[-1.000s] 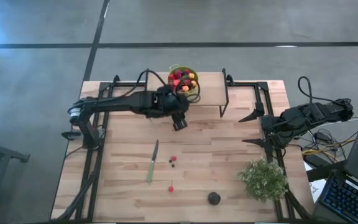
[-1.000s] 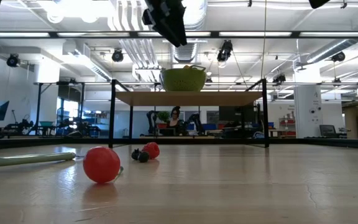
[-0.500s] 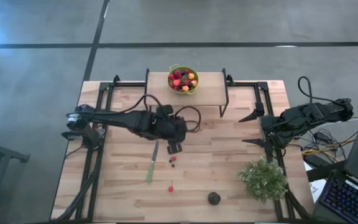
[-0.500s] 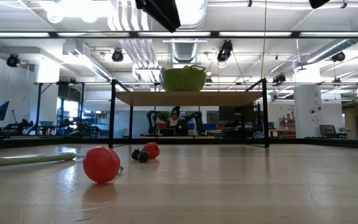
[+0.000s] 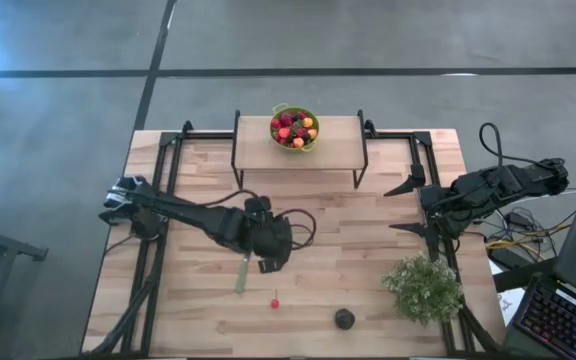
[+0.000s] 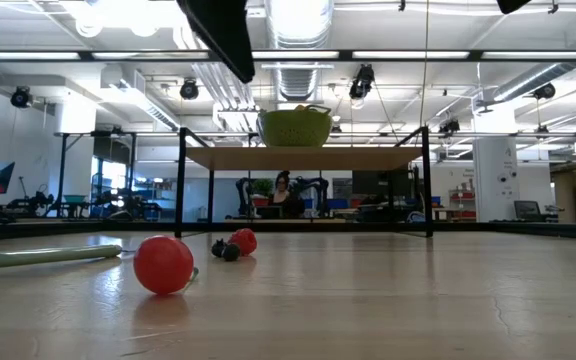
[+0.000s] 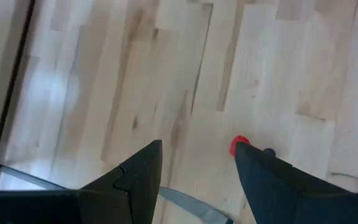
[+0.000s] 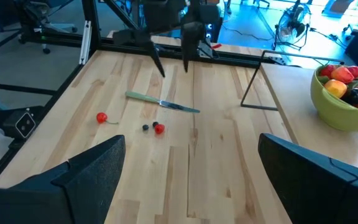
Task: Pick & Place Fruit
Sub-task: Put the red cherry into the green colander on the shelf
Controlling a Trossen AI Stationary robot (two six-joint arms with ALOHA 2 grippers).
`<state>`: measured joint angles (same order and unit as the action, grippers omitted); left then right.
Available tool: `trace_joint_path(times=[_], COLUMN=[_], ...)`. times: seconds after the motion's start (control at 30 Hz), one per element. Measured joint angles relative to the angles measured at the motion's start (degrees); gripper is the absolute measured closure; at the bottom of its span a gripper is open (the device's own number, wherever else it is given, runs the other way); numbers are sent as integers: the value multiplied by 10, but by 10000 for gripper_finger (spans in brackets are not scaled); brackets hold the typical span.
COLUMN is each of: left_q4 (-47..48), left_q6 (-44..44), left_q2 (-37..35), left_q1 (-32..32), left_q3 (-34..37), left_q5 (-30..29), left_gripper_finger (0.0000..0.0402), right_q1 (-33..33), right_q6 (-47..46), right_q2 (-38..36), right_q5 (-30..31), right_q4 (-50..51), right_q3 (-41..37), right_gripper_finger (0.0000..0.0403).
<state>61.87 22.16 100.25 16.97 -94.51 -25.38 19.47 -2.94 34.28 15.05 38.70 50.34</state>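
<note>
**Left hand hangs over the loose berries, fingers apart and empty**

On the wooden worktop (image 5: 368, 215), going from left to right, the left arm reaches in from the left edge, and the left hand (image 5: 271, 258) hovers above the middle of the boards with nothing between its fingers, which stand apart. In the left wrist view one dark finger (image 7: 143, 174) sits on each side of bare wood, with the small red berry (image 7: 239, 145) just beside the other fingertip and a dark berry (image 7: 269, 151) touching or almost touching it.

The green-handled knife (image 5: 242, 274) lies flat just left of that hand, blade pointing toward the shelf. Nearer the front edge, a round red fruit with a stem (image 5: 275, 302) lies alone, and right of it a bigger dark round fruit (image 5: 344, 319) rests near the edge. In the low view the red fruit (image 6: 164, 264) stands in front, with the three small berries (image 6: 236, 243) behind it.

On the raised shelf (image 5: 338, 146) at the back, a green bowl (image 5: 295, 128) holds a heap of red, dark and orange fruit.

Further right, a bushy pale-green plant (image 5: 424, 288) stands near the front right corner. The right hand (image 5: 412, 207) waits at the right edge, empty, fingers spread wide.
</note>
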Motion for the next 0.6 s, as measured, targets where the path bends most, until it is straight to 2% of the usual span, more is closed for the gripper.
trace_joint_path(times=[0.27,0.43,0.6], left_q4=[-89,-111,-117], left_q6=[-19,-47,-78], left_q2=[0,0,0], left_q1=[21,50,87], left_q3=[77,125,154], left_q5=[14,79,102], left_gripper_finger=[194,193,193], right_q1=[0,0,0], right_q6=[0,0,0], right_q2=[0,0,0], right_q5=[0,0,0], right_q4=[0,0,0], right_q3=[0,0,0], right_gripper_finger=[40,40,39])
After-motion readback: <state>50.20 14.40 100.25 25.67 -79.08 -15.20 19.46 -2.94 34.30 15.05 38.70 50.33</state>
